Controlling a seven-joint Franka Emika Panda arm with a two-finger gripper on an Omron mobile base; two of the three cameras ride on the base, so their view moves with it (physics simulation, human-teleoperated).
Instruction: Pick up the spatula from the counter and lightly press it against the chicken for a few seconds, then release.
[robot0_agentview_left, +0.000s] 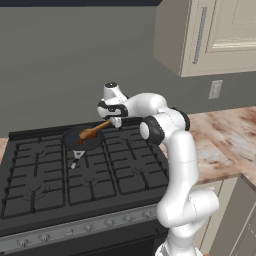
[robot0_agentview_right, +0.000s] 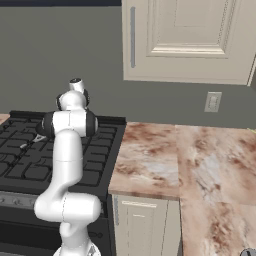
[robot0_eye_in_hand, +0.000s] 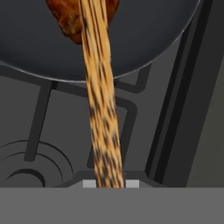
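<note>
One black stove (robot0_agentview_left: 60, 175) fills the lower left of the left base view, with the marbled surface (robot0_agentview_left: 225, 140) running off to the right of the frame. The white arm (robot0_agentview_left: 175, 150) reaches from the lower right toward the centre, over the stovetop. A dark pan (robot0_agentview_left: 75, 144) sits near the upper edge of the stovetop, left of centre. The wooden spatula (robot0_agentview_left: 96, 130) is off the surface and slants down and left from the hand into the pan. In the hand view its far end lies over the browned chicken (robot0_eye_in_hand: 65, 22) at the top of the frame, apparently touching it.

The step in hand appears to be the press itself. Done well, it means only slight downward pressure, with the blade flat on the meat. The wrist should be steady so the chicken does not slide and the pan does not tip on its grate. When the press is over, the spatula should lift straight off.

The hand (robot0_agentview_left: 115, 121), just above centre in the left base view, is clamped on the near end of the spatula's handle, its fingers drawn close together around the wood.
</note>
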